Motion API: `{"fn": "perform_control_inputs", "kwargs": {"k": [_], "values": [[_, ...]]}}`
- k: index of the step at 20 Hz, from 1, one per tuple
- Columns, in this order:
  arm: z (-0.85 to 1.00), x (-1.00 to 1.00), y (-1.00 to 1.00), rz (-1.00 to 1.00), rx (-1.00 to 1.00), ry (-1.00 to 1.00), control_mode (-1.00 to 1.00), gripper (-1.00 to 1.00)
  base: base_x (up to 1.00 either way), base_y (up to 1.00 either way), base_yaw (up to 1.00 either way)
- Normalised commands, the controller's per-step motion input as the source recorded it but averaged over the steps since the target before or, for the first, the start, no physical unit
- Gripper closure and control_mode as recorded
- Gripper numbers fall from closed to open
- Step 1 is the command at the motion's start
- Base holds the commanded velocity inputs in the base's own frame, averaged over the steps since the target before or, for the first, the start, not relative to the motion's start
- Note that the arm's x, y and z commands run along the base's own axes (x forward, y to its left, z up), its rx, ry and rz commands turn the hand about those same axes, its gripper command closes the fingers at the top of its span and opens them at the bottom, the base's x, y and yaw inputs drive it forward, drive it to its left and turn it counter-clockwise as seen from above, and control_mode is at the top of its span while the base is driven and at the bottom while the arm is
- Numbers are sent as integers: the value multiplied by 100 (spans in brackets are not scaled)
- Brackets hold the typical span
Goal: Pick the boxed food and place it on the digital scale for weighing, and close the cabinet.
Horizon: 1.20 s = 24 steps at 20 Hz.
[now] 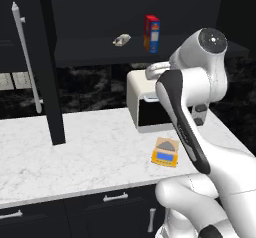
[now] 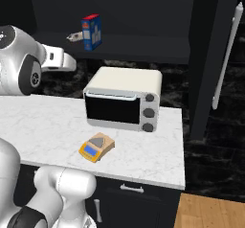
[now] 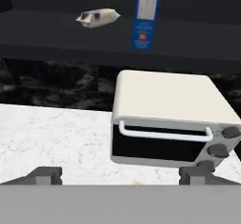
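Note:
The boxed food (image 1: 151, 33) (image 2: 91, 31) stands upright on the shelf of the open black cabinet (image 1: 50, 62) (image 2: 210, 54); the hand view shows its blue side (image 3: 147, 16). The orange-yellow digital scale (image 1: 166, 152) (image 2: 96, 147) lies on the marble counter in front of the toaster oven, with nothing on its plate. My gripper (image 3: 121, 175) is open, its fingertips (image 3: 44, 175) wide apart and empty. It hovers over the counter facing the oven, below and short of the box.
A white toaster oven (image 1: 145, 107) (image 2: 123, 99) (image 3: 169, 119) stands under the shelf. A small grey-white packet (image 1: 121, 40) (image 2: 73, 37) (image 3: 98, 17) lies left of the box. The cabinet doors swing out on both sides, with long silver handles (image 1: 25, 57) (image 2: 229, 50). Drawers (image 1: 115, 198) run below the counter.

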Motion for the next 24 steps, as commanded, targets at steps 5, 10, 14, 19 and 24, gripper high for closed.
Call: {"fn": "perform_control_inputs", "kwargs": {"k": [5,10,14,19,24], "values": [[80,0,1,0,0,-23,-100,-100,0,0,0],[52,2,0,-4,0,-31,-100,-100,0,0,0],[19,27,-9,2,2,-8,-100,-100,0,0,0],[15,31,-4,1,2,0,-100,-100,0,0,0],[8,32,0,0,0,2,-100,-100,0,0,0]]}}
